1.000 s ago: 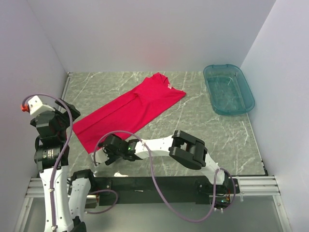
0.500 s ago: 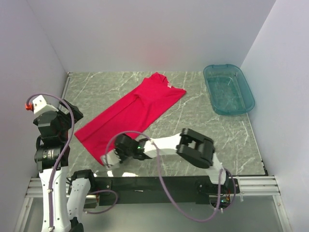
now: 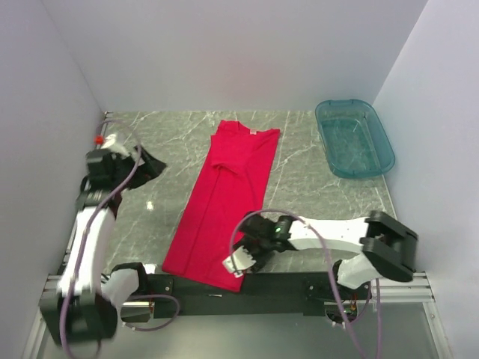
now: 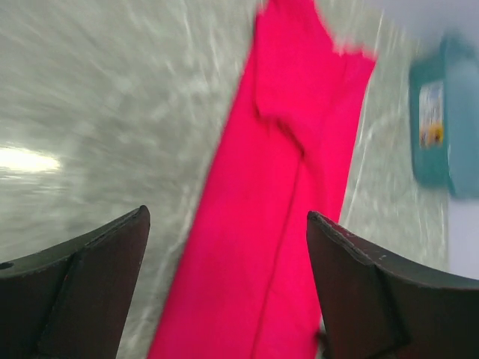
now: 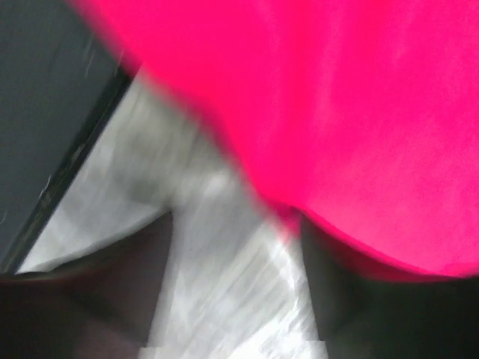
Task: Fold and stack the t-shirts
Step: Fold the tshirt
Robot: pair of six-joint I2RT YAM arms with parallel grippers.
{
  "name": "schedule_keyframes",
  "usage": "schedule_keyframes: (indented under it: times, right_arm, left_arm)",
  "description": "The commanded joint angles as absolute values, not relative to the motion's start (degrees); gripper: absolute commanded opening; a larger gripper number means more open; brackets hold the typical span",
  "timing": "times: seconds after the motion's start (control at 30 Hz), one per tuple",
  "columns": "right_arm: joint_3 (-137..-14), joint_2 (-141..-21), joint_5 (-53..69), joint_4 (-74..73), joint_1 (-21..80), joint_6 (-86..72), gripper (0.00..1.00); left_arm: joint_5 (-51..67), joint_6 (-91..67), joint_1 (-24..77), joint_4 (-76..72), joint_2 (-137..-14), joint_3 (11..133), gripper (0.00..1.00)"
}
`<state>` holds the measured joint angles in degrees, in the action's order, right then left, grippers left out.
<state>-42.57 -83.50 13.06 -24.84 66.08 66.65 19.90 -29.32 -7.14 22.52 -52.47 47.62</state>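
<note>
one red t-shirt is found flat on the grey marbled table, folded lengthwise into a long narrow strip. its collar end is directed toward the far wall and its hem end is placed at the near edge, beside the black base rail. a lengthwise fold line is noted down the strip in the left wrist view.

the left gripper is held above bare table to the left of the garment, well apart from it. its fingers are spread wide and nothing is held between them. the strip is seen beyond and between the two fingers, untouched.

the right gripper is positioned low at the near right corner of the hem. the right wrist view is heavily blurred. its two dark fingers are seen standing apart, with bare table showing in the gap. the red hem edge is seen just ahead of the tips and meets the right-hand finger. no cloth is seen clamped.

a teal plastic bin is noted at the far right of the table, well apart from the garment.
</note>
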Motion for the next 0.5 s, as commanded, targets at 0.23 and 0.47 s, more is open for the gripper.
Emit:
schedule_keyframes:
  times: [0.23, 0.47]
  right_arm:
    - [-42.4, -60.5, 16.7, -33.5, 44.3, 56.8, 0.92]
    - [-43.2, -50.0, 27.1, -25.3, 30.8, 34.2, 0.93]
  left_arm:
    - [16.2, -30.9, 11.5, 15.3, -96.6, 70.2, 0.82]
    - [9.3, -25.8, 13.1, 23.7, -120.6, 92.3, 0.75]
